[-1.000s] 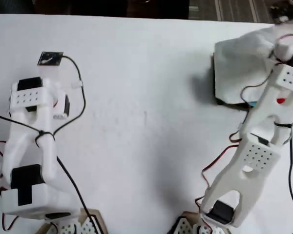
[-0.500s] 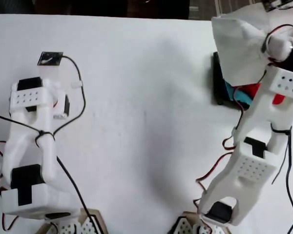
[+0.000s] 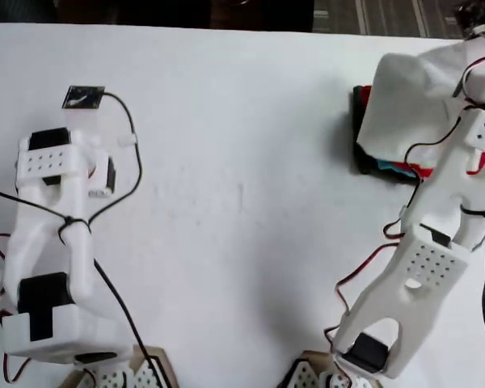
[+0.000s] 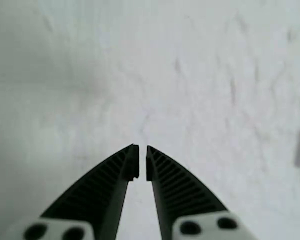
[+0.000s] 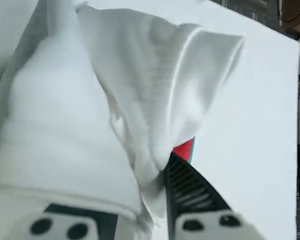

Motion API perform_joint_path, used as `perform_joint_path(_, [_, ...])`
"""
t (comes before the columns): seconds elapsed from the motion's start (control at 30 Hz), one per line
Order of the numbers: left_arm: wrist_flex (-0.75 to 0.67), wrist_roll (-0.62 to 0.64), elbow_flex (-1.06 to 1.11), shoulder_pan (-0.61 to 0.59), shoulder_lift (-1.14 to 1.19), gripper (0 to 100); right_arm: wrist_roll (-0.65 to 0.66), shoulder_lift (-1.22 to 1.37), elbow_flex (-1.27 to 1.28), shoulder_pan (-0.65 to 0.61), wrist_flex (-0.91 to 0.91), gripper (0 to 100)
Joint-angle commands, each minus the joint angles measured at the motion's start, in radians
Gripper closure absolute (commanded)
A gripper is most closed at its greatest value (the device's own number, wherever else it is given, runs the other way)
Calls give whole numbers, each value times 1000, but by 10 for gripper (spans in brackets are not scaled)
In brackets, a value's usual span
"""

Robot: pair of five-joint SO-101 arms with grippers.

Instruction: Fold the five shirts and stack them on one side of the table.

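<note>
A white shirt (image 3: 404, 105) hangs bunched from my right gripper (image 3: 471, 74) at the table's far right, draped over a stack of folded shirts (image 3: 381, 167) whose black, blue and red edges show beneath it. In the right wrist view the gripper (image 5: 157, 165) is shut on the white shirt (image 5: 140, 100), with a red and blue edge (image 5: 185, 148) just past the black finger (image 5: 190, 195). My left gripper (image 4: 140, 150) is shut on nothing, hovering over bare white table. The left arm (image 3: 52, 242) stands folded back at the left.
The white table (image 3: 242, 162) stretches wide between the two arms. Red and black cables (image 3: 364, 267) trail beside the right arm, and a black cable (image 3: 133, 162) loops by the left arm. The table's far edge (image 3: 226, 29) borders a dark floor.
The right gripper lifted the white shirt off the stack toward the far edge, baring the coloured shirts, then lowered it partly back. The left arm has not moved.
</note>
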Motion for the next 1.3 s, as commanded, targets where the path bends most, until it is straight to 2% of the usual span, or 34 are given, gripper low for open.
perform_joint_path(0.0, [-11,6,-33,-3,-3,942,8,24,-37,-19,16,981])
perform_joint_path(0.4, [-12,6,-33,-3,-3,942,8,-39,-38,5,-56,981])
perform_joint_path(0.5, [-12,6,-33,-3,-3,942,60,-39,-35,27,-82,981])
perform_joint_path(0.7, [-12,5,-33,-3,-3,942,97,24,-35,104,-151,981])
perform_joint_path(0.93, [-12,6,-33,-3,-3,942,98,166,-46,105,-205,980])
perform_joint_path(1.0, [-9,6,-33,-3,-3,942,95,171,-46,101,-197,947])
perform_joint_path(1.13, [-8,6,-33,-3,-3,942,94,162,-49,101,-196,804])
perform_joint_path(1.27, [-11,6,-33,-3,-3,942,54,110,-86,104,-196,799])
